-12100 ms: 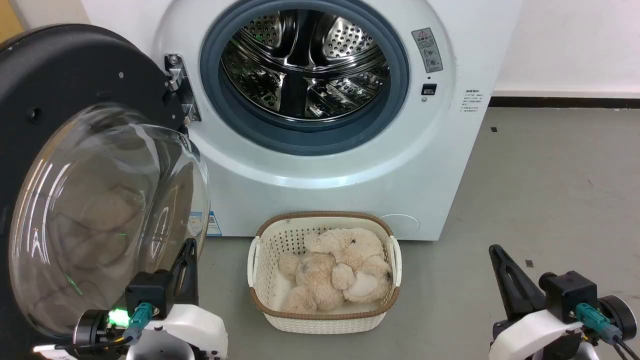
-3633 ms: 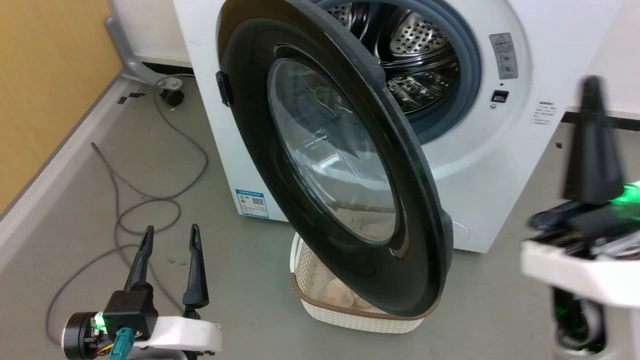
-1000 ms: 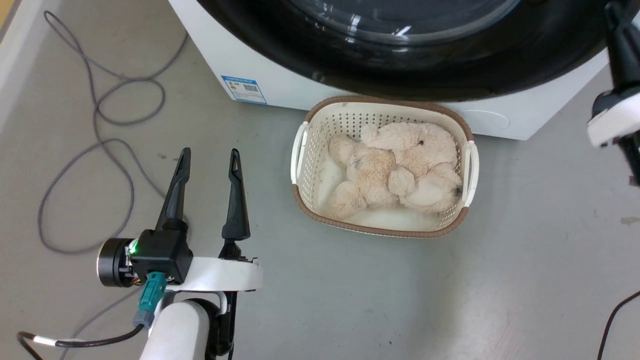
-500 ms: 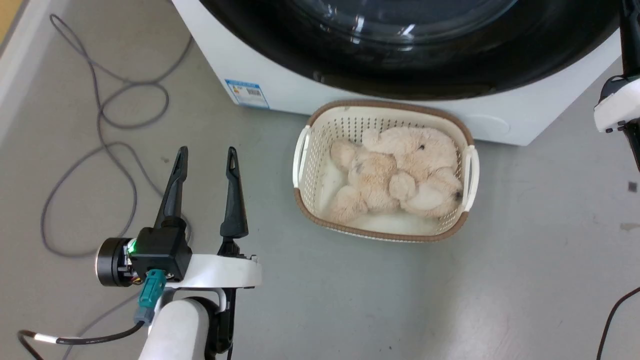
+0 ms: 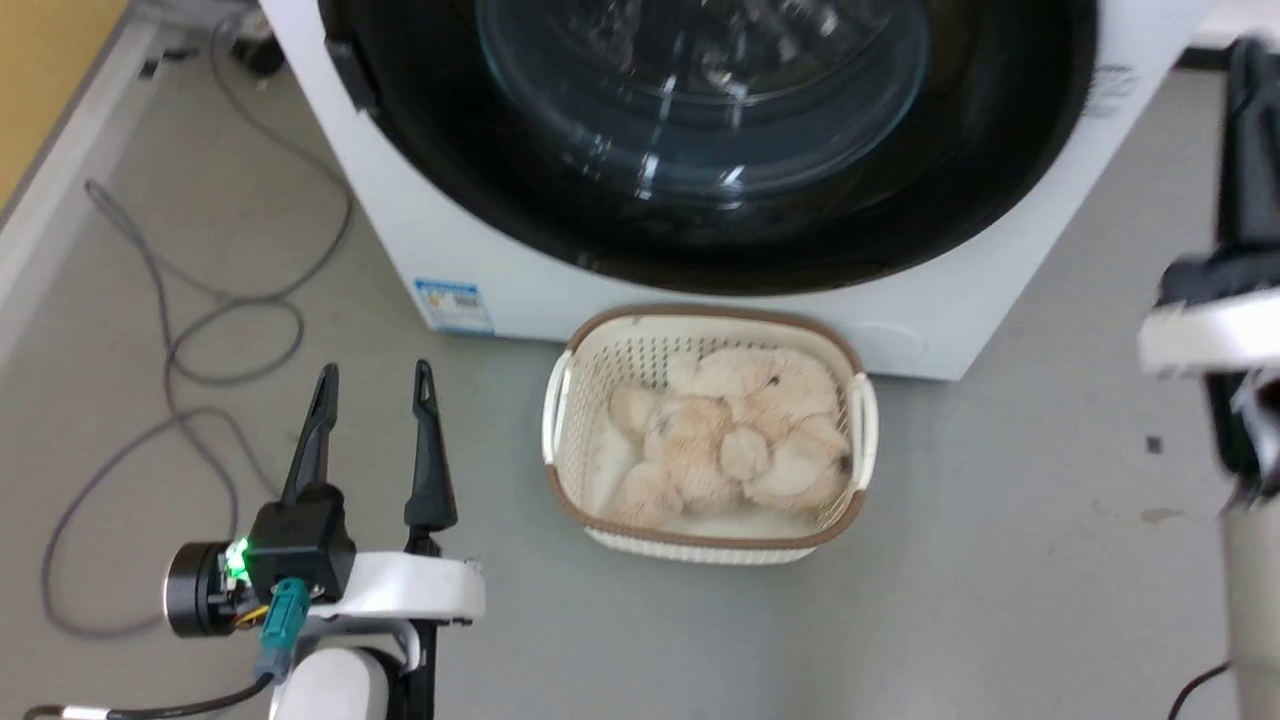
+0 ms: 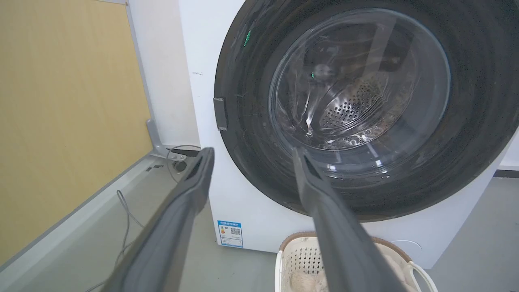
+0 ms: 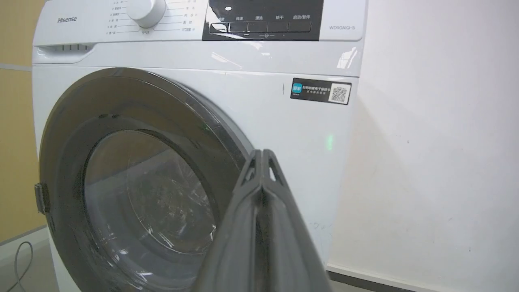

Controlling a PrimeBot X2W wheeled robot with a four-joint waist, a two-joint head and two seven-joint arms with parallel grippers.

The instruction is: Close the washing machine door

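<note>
The washing machine door (image 5: 700, 215), black-rimmed with a bulging glass window, lies against the front of the white washing machine (image 5: 400, 250); I cannot tell whether it is latched. The left wrist view faces the door (image 6: 344, 101) head on, and the steel drum shows through its glass. My left gripper (image 5: 375, 375) is open and empty over the floor, left of the basket, its fingertips (image 6: 206, 153) apart. My right gripper (image 5: 1250, 70) is blurred at the right edge, beside the door's right side. In the right wrist view this gripper (image 7: 262, 153) is shut and empty near the door (image 7: 121, 182).
A cream basket (image 5: 560, 400) holding a plush toy (image 5: 730, 440) stands on the floor just before the machine. Grey cables (image 5: 200, 330) loop on the floor at left, beside a yellow wall (image 6: 61, 121). A white wall (image 7: 438, 162) rises right of the machine.
The door has swung from wide open, through half shut, to against the machine. Over the last second the head camera tilted up, showing more of the door; both grippers kept their state.
</note>
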